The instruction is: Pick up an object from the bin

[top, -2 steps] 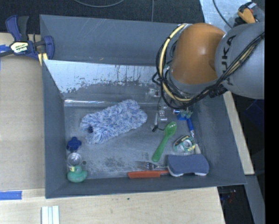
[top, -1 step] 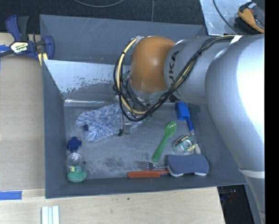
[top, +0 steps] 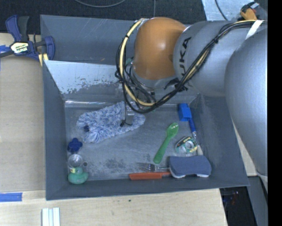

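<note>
Blue-and-white mottled cloth rag [top: 105, 122] sits right under the gripper [top: 127, 122]. Honestly can't tell if the gripper's open or closed.

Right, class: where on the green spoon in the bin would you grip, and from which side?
I'd grip the green spoon at mid-handle, coming straight down from above and closing across its width. It lies flat, with bare bin floor either side there; its lower end crowds the orange tool and blue pad.
</note>
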Controlling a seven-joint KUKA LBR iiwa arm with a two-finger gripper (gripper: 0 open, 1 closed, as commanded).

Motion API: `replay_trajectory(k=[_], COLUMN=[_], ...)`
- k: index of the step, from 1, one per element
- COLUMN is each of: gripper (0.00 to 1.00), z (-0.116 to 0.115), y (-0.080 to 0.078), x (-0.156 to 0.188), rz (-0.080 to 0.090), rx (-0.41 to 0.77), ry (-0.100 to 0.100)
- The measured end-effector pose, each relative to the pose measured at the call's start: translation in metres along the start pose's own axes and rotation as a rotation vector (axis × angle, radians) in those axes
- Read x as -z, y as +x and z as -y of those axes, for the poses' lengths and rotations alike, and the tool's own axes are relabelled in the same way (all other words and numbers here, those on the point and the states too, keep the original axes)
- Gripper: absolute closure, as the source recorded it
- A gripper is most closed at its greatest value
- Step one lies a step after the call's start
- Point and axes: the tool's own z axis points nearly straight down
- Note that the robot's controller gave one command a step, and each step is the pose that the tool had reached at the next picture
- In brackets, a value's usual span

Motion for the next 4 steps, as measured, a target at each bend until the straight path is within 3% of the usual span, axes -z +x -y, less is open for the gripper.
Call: replay_trajectory(k=[1, 2, 3, 4], gripper=[0.0, 0.0, 1.0, 1.0], z=[0.004, 0.005, 0.004, 0.003], y=[-0.005, -0.006, -0.008, -0.009], x=[-0.046, -0.074, -0.073, -0.073], rz=[-0.014, 0.002, 0.005, 0.006], rx=[0.173, 0.202, 0.26, 0.298], ry=[-0.001, 0.0, 0.0, -0.001])
